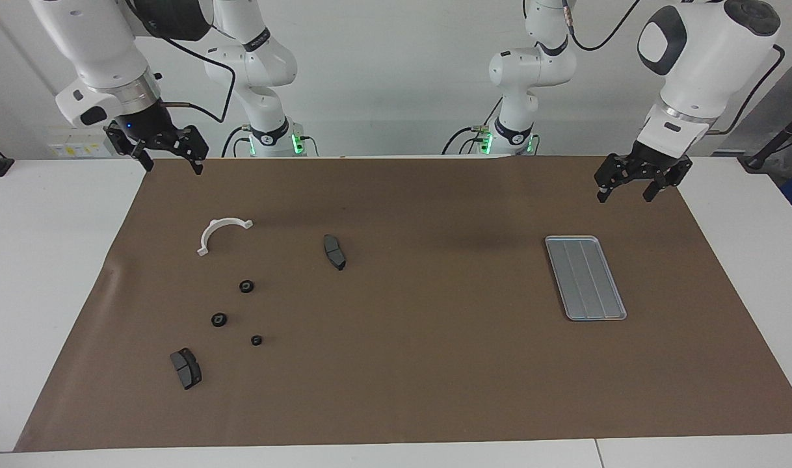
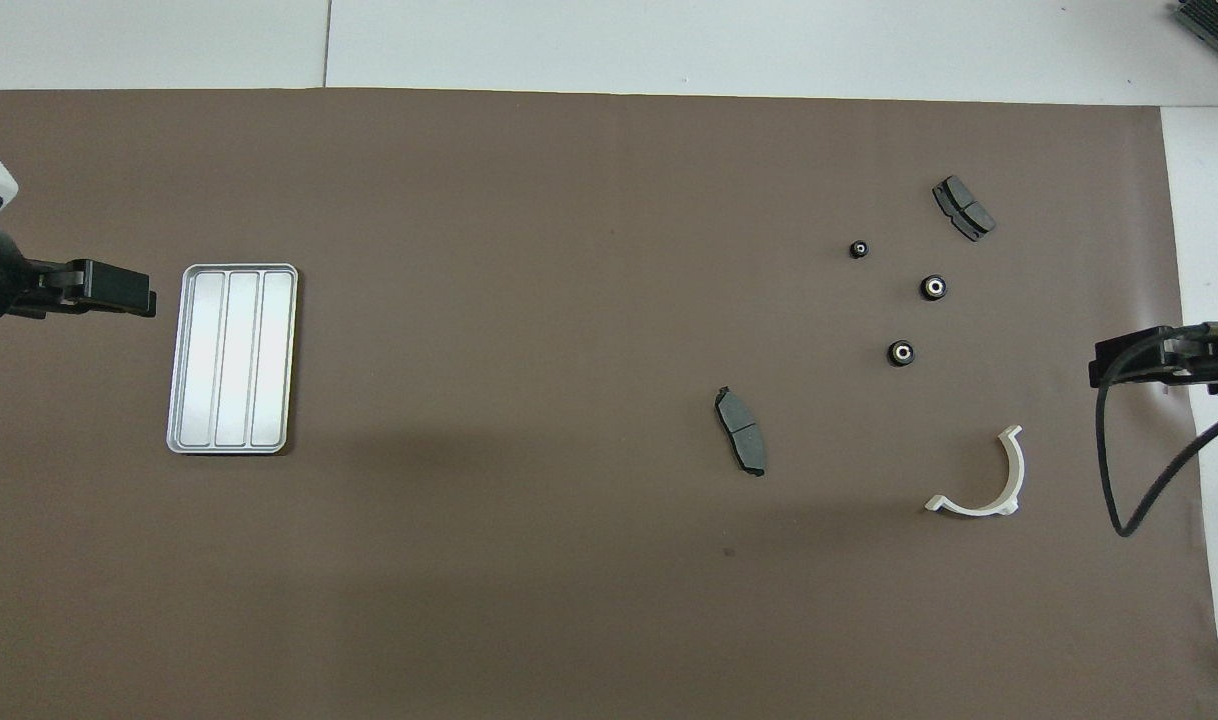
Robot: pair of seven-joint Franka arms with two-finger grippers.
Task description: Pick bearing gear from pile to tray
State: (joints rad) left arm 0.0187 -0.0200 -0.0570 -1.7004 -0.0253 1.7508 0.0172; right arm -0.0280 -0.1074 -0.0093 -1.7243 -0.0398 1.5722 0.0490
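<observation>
Overhead view and facing view alike show a brown mat [image 2: 529, 300] spread over a white table [image 1: 45, 292], with the parts of the pile scattered toward the right arm's end. Three small black rings are seen there, well apart from one another: one ring [image 1: 246, 286] lies nearest to the robots, a second ring [image 1: 219, 319] lies farther out, and a third, smaller ring [image 1: 256, 340] lies farther still. A white half-ring bracket [image 1: 222, 232] is laid flat nearer to the robots than all three rings. One dark grey curved pad [image 1: 334, 251] is placed toward the middle of the mat, apart from the rest, and another dark grey pad [image 1: 186, 368] is found farthest from the robots, beside the outermost rings. The silver-grey grooved tray [image 1: 586, 277] is set flat toward the left arm's end of the table, well apart from the pile, and nothing is seen in it. The right gripper [image 1: 168, 162] is held up in the air over the mat's edge at the right arm's end, with its fingers spread apart and nothing between them. The left gripper [image 1: 627, 192] is held raised over the mat near the tray, at the left arm's end, its fingers likewise parted and bare. Neither gripper is in contact with any part, and none of the rings is found on the tray.
</observation>
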